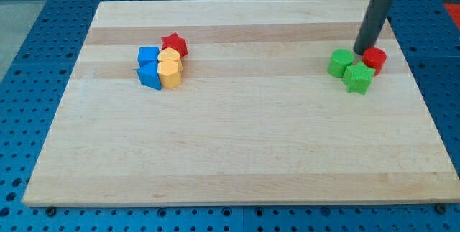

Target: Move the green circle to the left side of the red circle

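- Green circle (341,63) just to the view's left of my tip (359,51), a touch towards the view's bottom, close enough to look like contact, though hard to tell for sure.
- Red circle (374,60) just to the view's right of my tip, equally close; tip wedged into the small gap between the two circles, at their upper edge.
- Second green block (358,78), a star, directly below my tip in the view, nestled against both circles.
- No pincer on this arm: only the dark rod (371,18), so nothing to stand apart, together or clamped.
- Judged from the layout: task nearly or fully done, green circle already on the view's left of the red one, near it and at about the same level.
- Left to do, at most: a slight tidy-up nudge, or simply drawing the tip clear without dragging either circle along.
- Far to the view's left of my tip, well apart on the wooden surface (237,153): red star (174,44), two blue blocks (149,55) and two yellow blocks (169,67) in a tight cluster, of no concern to the task.
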`<action>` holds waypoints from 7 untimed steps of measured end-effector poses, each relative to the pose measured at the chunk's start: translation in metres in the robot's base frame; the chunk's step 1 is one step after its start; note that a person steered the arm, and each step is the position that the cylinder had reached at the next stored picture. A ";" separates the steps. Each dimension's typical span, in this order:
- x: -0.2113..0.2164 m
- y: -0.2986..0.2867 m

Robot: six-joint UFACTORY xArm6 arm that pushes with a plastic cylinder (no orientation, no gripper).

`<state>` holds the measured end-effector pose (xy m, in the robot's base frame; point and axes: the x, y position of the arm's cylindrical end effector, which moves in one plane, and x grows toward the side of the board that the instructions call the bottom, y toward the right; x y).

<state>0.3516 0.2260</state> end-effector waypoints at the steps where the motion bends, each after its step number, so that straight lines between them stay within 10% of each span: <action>1: -0.007 -0.009; 4: 0.007 -0.108; 7: 0.026 -0.072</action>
<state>0.3780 0.1540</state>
